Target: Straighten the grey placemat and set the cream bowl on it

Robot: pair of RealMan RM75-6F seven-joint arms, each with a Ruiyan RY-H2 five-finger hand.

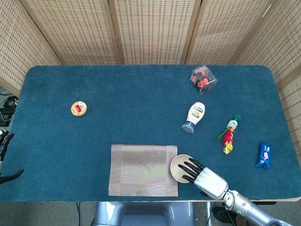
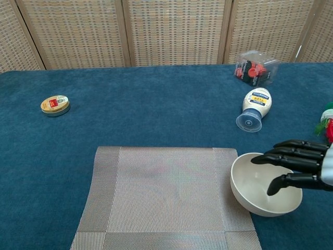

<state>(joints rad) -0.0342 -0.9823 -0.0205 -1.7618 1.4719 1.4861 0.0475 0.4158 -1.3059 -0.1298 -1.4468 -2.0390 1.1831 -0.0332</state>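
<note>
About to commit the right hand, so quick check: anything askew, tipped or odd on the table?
Two things. The cream bowl sits half over the grey placemat's right edge rather than on it. The squeeze bottle lies on its side, cap toward the robot. No spill visible. The right hand hovers open over the bowl.

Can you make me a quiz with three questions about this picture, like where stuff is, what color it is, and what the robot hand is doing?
1. Where is the cream bowl?
A. at the grey placemat's right edge
B. beside the round tin
C. at the far edge

2. What colour is the table cover?
A. red
B. blue
C. white

3. What is the right robot hand doing?
A. squeezing the bottle
B. folding the placemat
C. reaching over the bowl, fingers apart

Answers: A, it overlaps the grey placemat edge; B, blue cloth; C, nothing is held.
</note>
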